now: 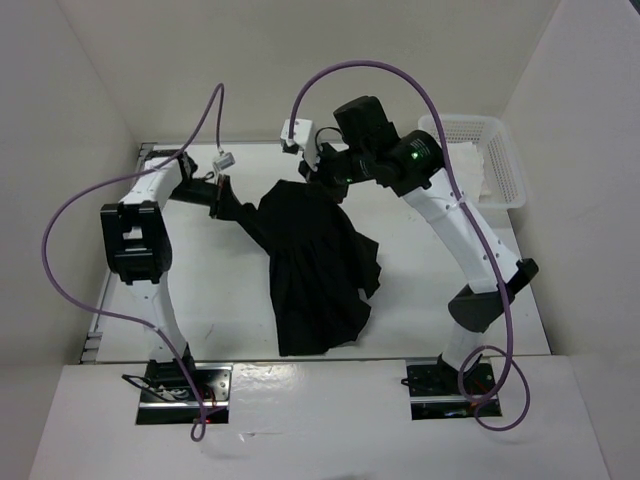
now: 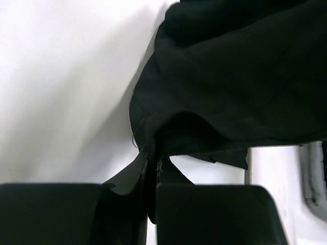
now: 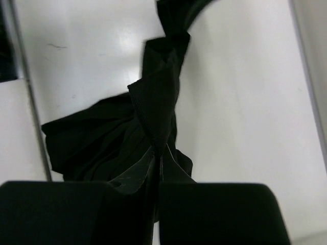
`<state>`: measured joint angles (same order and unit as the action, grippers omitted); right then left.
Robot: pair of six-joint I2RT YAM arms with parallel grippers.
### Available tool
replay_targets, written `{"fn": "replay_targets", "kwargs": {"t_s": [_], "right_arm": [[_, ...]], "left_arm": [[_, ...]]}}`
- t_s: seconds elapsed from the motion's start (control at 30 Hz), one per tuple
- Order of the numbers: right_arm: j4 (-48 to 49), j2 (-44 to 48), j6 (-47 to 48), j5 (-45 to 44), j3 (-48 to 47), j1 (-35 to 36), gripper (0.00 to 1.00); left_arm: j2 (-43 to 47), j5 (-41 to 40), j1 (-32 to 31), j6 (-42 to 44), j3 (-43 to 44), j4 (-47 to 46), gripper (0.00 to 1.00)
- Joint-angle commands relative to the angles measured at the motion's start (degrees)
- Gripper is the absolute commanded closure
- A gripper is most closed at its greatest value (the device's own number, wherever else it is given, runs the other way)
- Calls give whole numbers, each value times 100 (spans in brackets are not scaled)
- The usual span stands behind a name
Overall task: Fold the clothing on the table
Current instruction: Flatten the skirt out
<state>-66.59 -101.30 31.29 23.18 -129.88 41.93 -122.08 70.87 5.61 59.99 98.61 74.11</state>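
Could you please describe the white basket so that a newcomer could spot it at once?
Start at the white table and look to its far right corner. The basket stands there: white plastic with perforated walls, the only container in view, unlike the black skirt hanging from both grippers.

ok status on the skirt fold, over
Left gripper shut on skirt edge, right gripper shut on a bunched fold. Unfolded, hanging from both grippers. Basket far right, clear of it.
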Motion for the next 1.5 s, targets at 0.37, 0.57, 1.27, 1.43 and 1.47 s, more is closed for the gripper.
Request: {"fn": "replay_targets", "kwargs": {"t_s": [0.37,0.57,1.27,1.43,1.47], "right_arm": [[1693,1735,-1203,-1403,2168,-2285,100],[1702,2544,-1266,-535,2600,-3190,100],[813,3643,-870,2200,3460,-4246,100],[1111,3582,-931,1982,3812,-4246,100],[1182,3503,-932,1919,3926,-4246,100]], "left_arm": [[3074,-662,309,-1998,749,-571,100],[4067,-1101,309,-2369,282,-898,100],[6214,-1269,301,-2430,-464,-633,97],[6153,-1417,134,-2641,-1334,-1187,92],[6074,-1557,134,-2693,-1657,-1440,92]]}}
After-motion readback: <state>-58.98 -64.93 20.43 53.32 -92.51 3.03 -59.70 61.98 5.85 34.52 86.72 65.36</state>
